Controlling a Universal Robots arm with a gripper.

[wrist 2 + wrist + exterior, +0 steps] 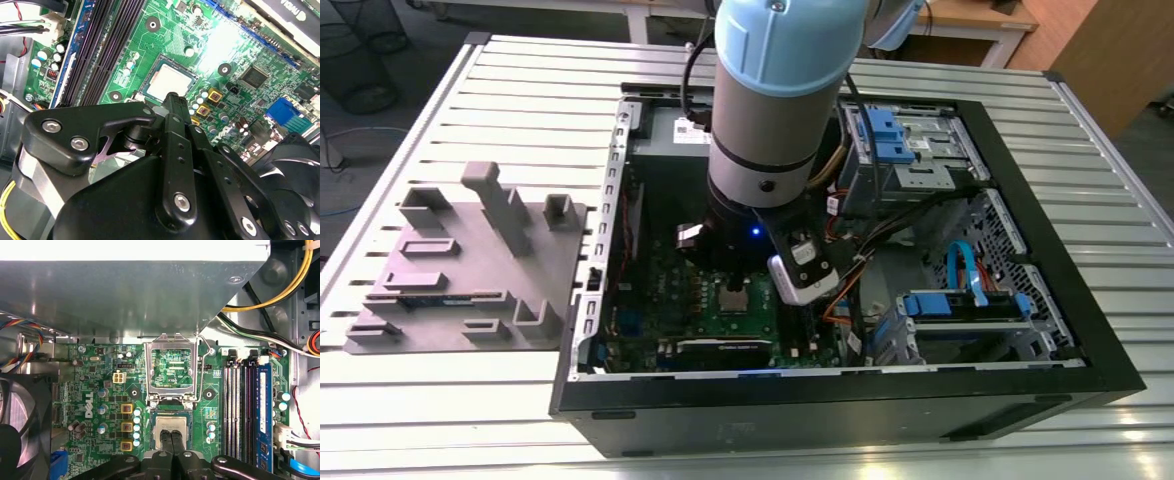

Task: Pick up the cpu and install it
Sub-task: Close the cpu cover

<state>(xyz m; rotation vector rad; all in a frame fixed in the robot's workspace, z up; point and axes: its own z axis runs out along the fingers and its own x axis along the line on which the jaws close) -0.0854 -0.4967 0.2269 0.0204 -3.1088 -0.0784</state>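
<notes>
The arm reaches down into the open computer case [854, 395], which lies on the slatted table [520, 80] in the middle of the exterior view, with a grey parts fixture [467, 270] just beside it on the exterior view's left. Both wrist views show the cpu [172, 422] [167, 82] lying flat and square in its socket on the green motherboard [100, 390]. The metal socket frame [148, 367] is swung up and open next to it, and the memory slots [245, 410] run alongside. The gripper [171, 434] is poised directly over the chip, and its two fingers [165, 440] are pressed together with no gap and nothing between them. Their tips sit on or just above the silver lid; I cannot tell whether they touch. The cpu looks light, rigid and smooth-topped, so I judge it slippery and easily skewed. Its underside contacts and the socket beneath are probably delicate. The safest hold would be on two opposite thin edges, keeping the chip level and never forcing it sideways.
</notes>
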